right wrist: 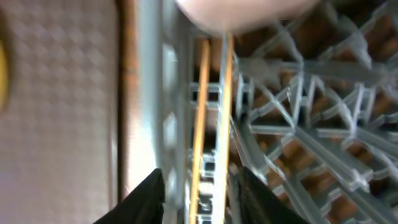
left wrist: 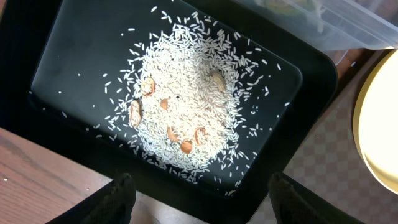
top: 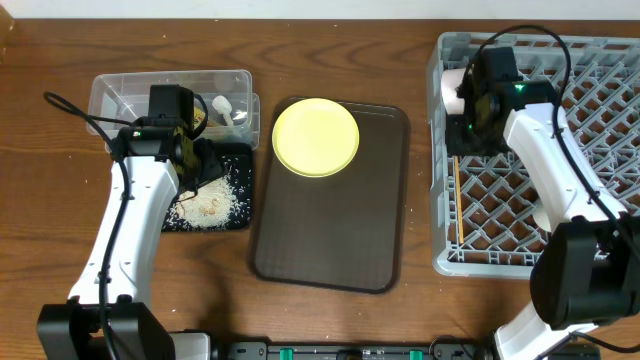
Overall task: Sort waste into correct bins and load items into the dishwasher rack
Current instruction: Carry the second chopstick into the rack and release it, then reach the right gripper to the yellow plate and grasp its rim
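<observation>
Wooden tabletop (top: 200, 30) carries everything. We judge the step in hand is laying the chopsticks (right wrist: 199, 124) along the dishwasher rack's (top: 610, 90) left edge, near the pale cup (right wrist: 242, 12). Done well, the right gripper (right wrist: 202, 193) lifts straight up so the sticks lie undisturbed. Its jaws stand partly open with the sticks running between them; we cannot tell whether they touch. Our left gripper (left wrist: 199, 193) hangs wide and empty over the black tray (left wrist: 74, 37) holding the rice scraps (left wrist: 186, 99). The yellow plate (top: 315, 137) sits on the brown serving tray (top: 330, 240).
</observation>
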Available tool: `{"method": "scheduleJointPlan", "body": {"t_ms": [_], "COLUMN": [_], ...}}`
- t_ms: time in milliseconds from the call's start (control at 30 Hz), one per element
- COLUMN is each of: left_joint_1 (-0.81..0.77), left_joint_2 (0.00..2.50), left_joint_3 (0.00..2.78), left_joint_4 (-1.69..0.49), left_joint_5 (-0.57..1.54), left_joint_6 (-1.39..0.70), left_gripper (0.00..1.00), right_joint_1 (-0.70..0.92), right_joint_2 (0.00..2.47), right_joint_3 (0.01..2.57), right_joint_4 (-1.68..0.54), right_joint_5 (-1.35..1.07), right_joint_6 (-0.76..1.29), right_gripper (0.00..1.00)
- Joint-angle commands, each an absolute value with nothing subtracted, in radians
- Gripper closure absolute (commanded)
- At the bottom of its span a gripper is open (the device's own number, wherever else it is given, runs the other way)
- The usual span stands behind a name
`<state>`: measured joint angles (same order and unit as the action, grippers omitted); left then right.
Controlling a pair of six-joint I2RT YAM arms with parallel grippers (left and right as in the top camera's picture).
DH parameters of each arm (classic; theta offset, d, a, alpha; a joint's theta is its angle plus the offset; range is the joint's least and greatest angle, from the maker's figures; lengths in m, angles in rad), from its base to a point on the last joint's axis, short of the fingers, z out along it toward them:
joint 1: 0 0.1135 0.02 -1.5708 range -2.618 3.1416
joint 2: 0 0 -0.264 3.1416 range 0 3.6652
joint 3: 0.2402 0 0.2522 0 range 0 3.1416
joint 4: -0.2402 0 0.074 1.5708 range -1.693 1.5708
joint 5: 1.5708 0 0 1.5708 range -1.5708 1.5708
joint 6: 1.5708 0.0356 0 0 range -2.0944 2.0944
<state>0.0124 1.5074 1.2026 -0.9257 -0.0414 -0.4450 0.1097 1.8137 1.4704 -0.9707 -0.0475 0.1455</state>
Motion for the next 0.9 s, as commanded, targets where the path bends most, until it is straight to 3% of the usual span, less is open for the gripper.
{"method": "scheduleJointPlan", "body": {"t_ms": [0,200,667,867], "left_joint_1": [0.017,0.017,0.017,0.017], "left_joint_2": [1.504,1.504,1.504,1.504], "left_joint_3": [1.201,1.201,1.201,1.201], "left_joint_4": [-0.927,-0.926,-0.927,-0.927], "left_joint_5": [-0.06,-0.06,-0.06,-0.06], "left_joint_6": [-0.448,-0.448,-0.448,-0.448], "left_gripper": [0.28,0.28,0.28,0.28], "right_joint_1": [0.116,0.208,0.409,0.447], "right_joint_2": [1.74,1.733,2.021,2.14], "right_joint_3": [1.486,1.485,1.485,1.485], "right_joint_4": [-0.899,-0.68,-0.484,-0.399], "right_joint_5": [-0.145,-0.187,-0.151,-0.13], "right_joint_6": [0.141,0.141,0.147,0.217], "right_gripper": [0.59,0.45,0.41,0.46]}}
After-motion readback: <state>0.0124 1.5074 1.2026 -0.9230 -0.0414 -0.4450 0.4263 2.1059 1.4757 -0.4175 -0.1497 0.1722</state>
